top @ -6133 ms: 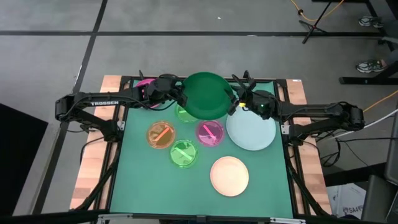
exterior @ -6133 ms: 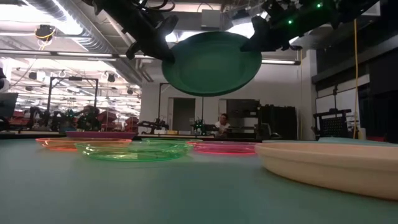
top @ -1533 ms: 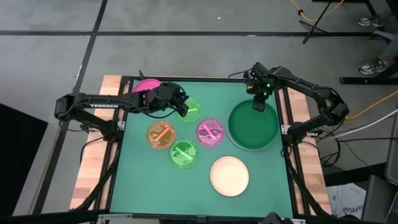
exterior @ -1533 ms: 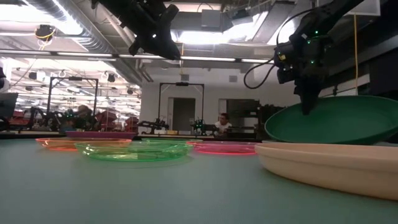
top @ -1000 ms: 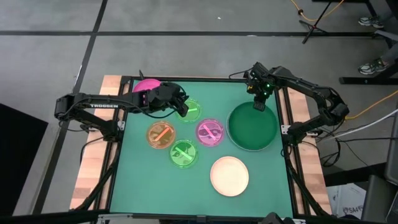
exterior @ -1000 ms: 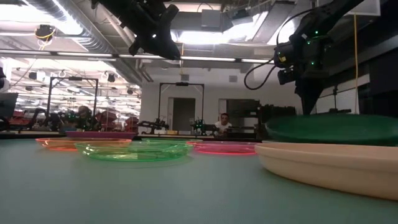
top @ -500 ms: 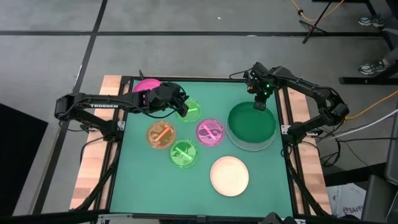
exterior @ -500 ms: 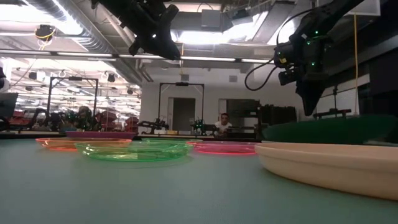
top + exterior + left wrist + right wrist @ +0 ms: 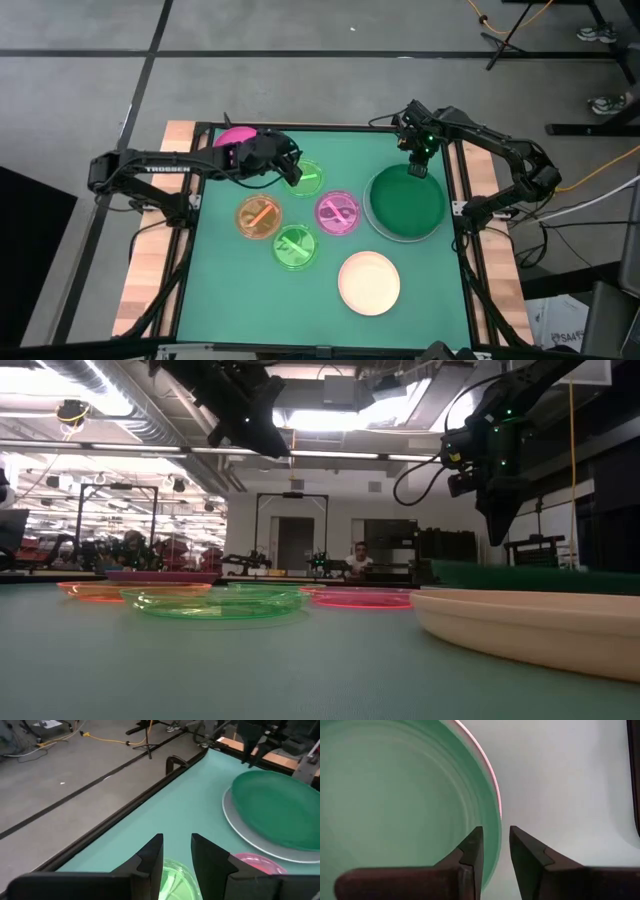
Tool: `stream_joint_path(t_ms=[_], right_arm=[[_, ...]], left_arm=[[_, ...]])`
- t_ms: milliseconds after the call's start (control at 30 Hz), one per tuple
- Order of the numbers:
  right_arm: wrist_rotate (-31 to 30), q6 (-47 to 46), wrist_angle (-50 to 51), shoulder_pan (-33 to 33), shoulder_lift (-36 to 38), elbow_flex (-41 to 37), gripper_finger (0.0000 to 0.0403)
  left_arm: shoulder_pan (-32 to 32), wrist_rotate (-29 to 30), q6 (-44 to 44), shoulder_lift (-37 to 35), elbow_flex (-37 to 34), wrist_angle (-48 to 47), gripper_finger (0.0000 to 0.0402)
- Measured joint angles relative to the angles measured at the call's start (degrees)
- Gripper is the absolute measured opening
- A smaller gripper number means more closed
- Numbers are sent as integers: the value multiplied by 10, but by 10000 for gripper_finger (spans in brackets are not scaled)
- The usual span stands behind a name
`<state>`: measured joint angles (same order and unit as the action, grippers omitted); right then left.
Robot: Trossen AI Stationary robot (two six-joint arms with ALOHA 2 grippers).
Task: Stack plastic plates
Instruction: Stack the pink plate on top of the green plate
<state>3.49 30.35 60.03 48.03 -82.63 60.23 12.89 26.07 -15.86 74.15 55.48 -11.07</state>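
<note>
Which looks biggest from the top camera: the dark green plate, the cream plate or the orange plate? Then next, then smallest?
1. The dark green plate looks biggest.
2. The cream plate comes next.
3. The orange plate looks smallest.

All three lie flat on the table, so the overhead order is fair.

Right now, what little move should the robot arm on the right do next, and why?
Probably lift straight up and away. The dark green plate already lies on the pale blue plate, whose rim shows around it. The right end effector hangs just above the green plate's far rim, fingers slightly apart and holding nothing. The cream plate nearby looks like a sensible next pick.
</note>
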Motion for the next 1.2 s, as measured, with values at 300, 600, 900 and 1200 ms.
stream_joint_path(t_ms=[300,600,900,1200], right_arm=[[0,0,0,0,0,0,85],[0,0,0,0,0,0,85],[-1,0,0,0,0,0,85],[-1,0,-2,0,0,0,85]], left_arm=[[76,-13,0,0,0,-19,93],[143,-48,-1,56,0,-69,93],[178,-49,-2,149,0,-83,93],[217,-59,-35,190,0,-174,93]])
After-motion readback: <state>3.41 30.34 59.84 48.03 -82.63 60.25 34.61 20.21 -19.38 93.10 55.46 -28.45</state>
